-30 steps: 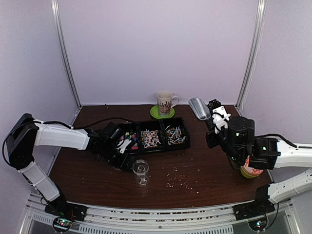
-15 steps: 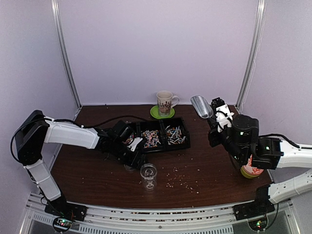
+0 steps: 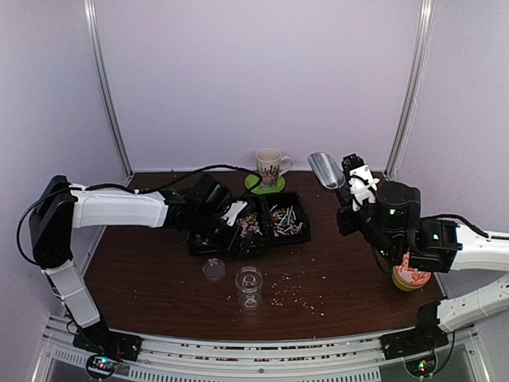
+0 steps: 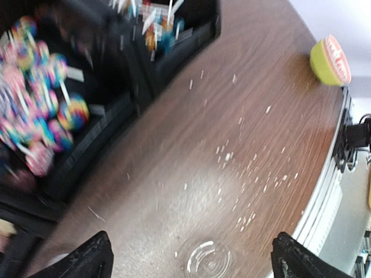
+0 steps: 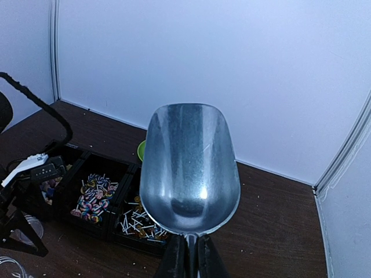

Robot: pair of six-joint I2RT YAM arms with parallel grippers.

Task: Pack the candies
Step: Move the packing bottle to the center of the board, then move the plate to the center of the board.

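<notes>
Candies [image 3: 248,225]: sitting in black tray [image 3: 305,231] toward table's [image 3: 350,278] far edge. Left gripper [image 4: 196,258]: hovering, released. Right gripper [image 5: 189,260]: clenching metal scoop [image 5: 189,168].

blurred swirled candies [image 4: 72,113] in a black tray [image 4: 110,147], clear cup [image 4: 207,262] on crumb-strewn table [image 4: 232,98]

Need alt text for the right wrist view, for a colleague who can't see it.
An empty metal scoop, its handle clamped in the right gripper, fills the centre. Below it to the left, a black tray holds candies.
</notes>
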